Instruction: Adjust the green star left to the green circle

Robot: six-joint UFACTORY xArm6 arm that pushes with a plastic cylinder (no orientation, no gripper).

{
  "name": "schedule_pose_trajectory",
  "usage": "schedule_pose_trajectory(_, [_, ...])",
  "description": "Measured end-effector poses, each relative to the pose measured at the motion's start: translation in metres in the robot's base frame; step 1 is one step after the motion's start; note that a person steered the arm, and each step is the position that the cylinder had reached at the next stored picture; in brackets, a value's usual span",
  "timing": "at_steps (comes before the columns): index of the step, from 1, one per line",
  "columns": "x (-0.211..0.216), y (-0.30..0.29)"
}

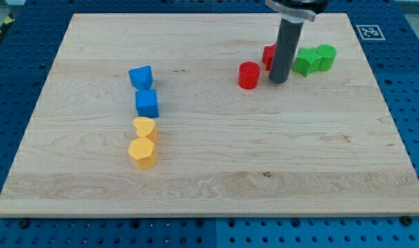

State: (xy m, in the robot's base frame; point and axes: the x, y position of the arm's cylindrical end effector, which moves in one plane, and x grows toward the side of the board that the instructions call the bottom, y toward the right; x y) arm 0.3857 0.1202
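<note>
A straight, dark grey cylindrical rod (pixel 281 48) is seen, smooth and matt, with a faint lighter sheen along one side. It is capped above by a wider black collar (pixel 295 8) edged with a thin pale metallic rim. The tip (pixel 278 82) is cut flat and blunt. No cables, screws or markings can be made out.

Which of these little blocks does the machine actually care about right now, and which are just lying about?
Part of the job:
green star
green circle, touching the star on the view's right
my tip, just left of the star

Just lying about:
red cylinder
red block, half hidden behind the rod
blue blocks
yellow heart
orange hexagon
</note>
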Motion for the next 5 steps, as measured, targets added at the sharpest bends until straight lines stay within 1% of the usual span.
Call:
schedule_pose_trajectory(1, [0.000,0.000])
schedule_pose_trajectory(3, [0.000,0.048])
schedule_pose_trajectory(4, [0.002,0.048])
schedule_pose_trajectory(5, [0.016,0.069])
